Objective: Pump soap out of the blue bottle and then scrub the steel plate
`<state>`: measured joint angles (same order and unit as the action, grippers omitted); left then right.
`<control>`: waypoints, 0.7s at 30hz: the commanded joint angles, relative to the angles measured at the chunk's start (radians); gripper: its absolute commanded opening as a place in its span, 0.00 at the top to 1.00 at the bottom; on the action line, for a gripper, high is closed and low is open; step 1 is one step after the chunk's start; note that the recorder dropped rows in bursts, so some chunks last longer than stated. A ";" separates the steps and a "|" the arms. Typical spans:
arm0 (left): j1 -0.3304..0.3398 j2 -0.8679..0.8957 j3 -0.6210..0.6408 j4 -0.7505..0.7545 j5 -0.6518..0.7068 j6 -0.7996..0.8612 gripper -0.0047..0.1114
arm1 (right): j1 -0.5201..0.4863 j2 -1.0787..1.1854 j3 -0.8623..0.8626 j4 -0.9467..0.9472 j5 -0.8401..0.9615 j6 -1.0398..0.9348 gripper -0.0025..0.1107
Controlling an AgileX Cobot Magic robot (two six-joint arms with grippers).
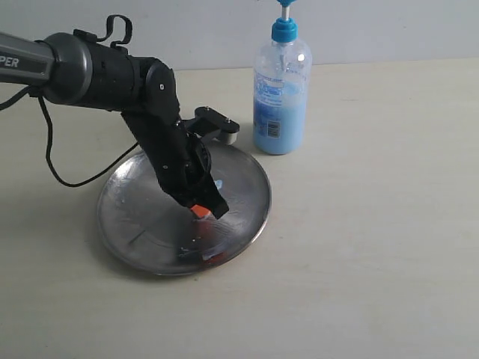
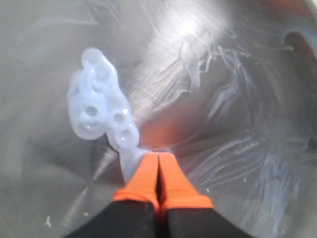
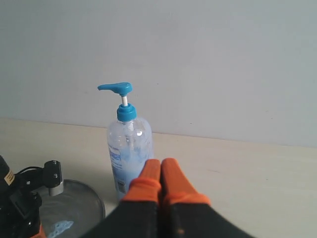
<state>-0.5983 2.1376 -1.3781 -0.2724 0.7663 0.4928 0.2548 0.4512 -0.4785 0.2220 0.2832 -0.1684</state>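
The steel plate lies on the table, left of centre in the exterior view. My left gripper is shut, its orange tips pressed down onto the plate's surface. In the left wrist view the gripper touches the edge of a pale blue blob of soap, with thin whitish smears streaked across the steel plate. The blue bottle stands upright just behind the plate's far right rim. My right gripper is shut and empty, held off the table, facing the blue bottle.
A black cable loops from the left arm down to the table beside the plate. The left arm's black body leans over the plate's back half. A pale wall rises behind the table.
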 commanded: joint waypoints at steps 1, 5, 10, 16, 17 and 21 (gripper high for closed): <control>-0.005 0.008 -0.006 0.004 -0.062 -0.006 0.95 | 0.001 -0.006 0.005 0.007 -0.015 -0.008 0.98; -0.005 0.020 -0.006 0.004 -0.108 -0.006 0.95 | 0.001 -0.006 0.005 0.010 -0.015 -0.007 0.98; -0.005 0.040 -0.006 0.002 -0.159 -0.006 0.95 | 0.001 -0.006 0.005 0.010 -0.015 -0.007 0.98; -0.005 0.077 -0.014 0.002 -0.190 -0.006 0.95 | 0.001 -0.006 0.005 0.012 -0.012 -0.007 0.98; -0.005 0.084 -0.023 0.002 -0.190 -0.006 0.95 | 0.001 -0.006 0.005 0.012 -0.012 -0.007 0.98; -0.003 0.101 -0.056 0.002 -0.190 -0.029 0.95 | 0.001 -0.006 0.005 0.012 -0.012 -0.007 0.98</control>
<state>-0.5983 2.2014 -1.4271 -0.2724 0.5584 0.4822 0.2548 0.4512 -0.4785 0.2324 0.2832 -0.1684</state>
